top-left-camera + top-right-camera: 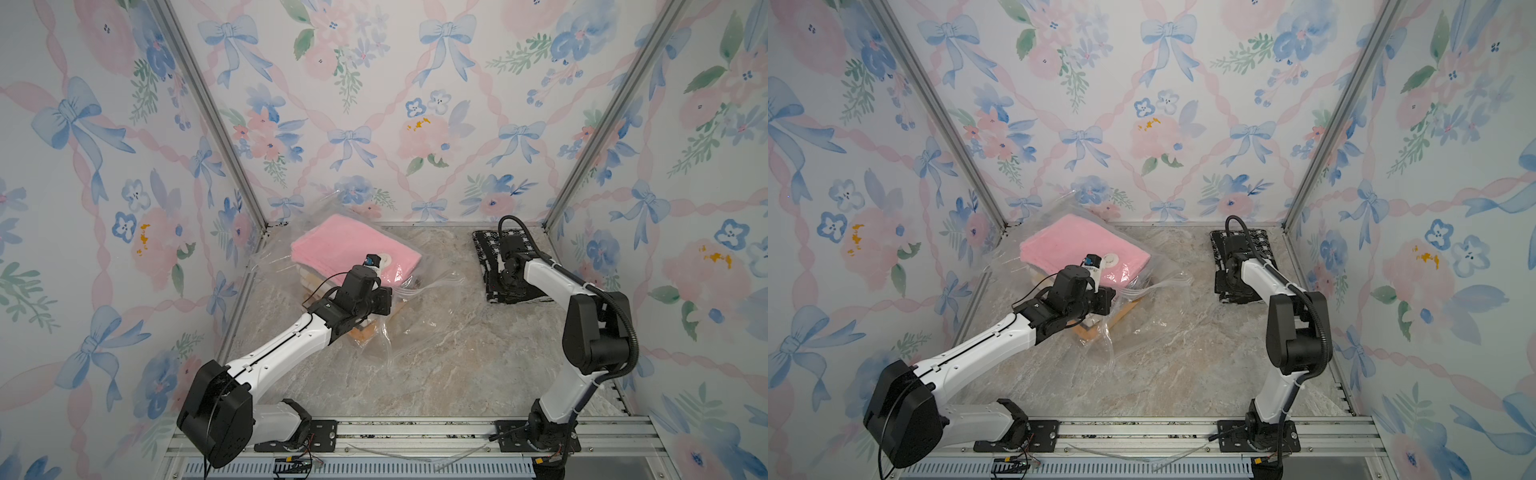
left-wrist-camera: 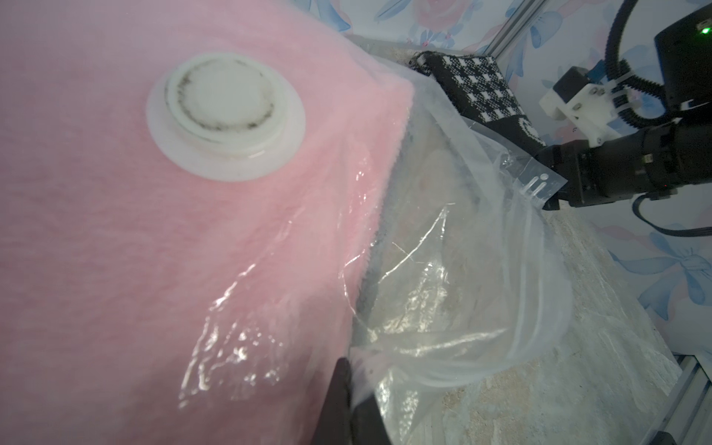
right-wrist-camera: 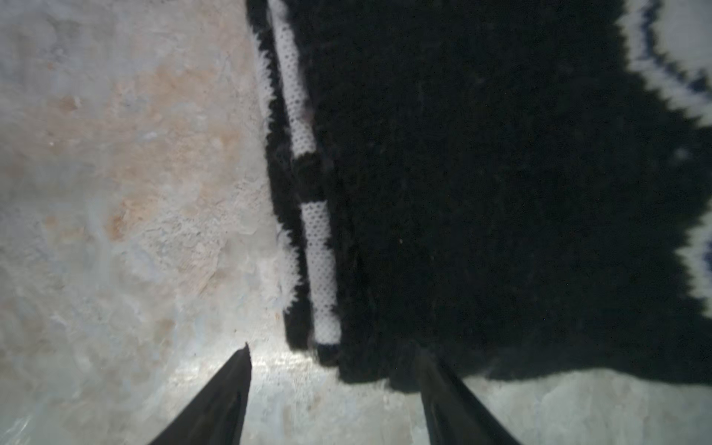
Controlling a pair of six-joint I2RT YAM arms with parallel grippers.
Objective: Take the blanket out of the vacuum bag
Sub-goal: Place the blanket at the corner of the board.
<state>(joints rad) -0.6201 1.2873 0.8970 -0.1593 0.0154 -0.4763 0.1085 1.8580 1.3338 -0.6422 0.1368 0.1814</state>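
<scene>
Two claws: left claw (image 2: 352,387) clamps the vacuum bag (image 2: 443,293) film, right claw (image 3: 333,348) gapes over the black blanket (image 3: 501,192).

A marble-patterned table (image 1: 436,365) fills the floor of the cell, closed in on the left, far and right sides by walls (image 1: 374,104) papered with blue bows, pink ribbons and flowers. Two aluminium posts stand where the walls meet at the far corners, one on the left (image 1: 212,112) and one on the right (image 1: 614,112). Along the near edge runs an aluminium rail (image 1: 415,432) with a ribbed grey strip (image 1: 415,469) just in front of it, and a thin clear strip (image 1: 390,452) lies bent across the rail.
</scene>
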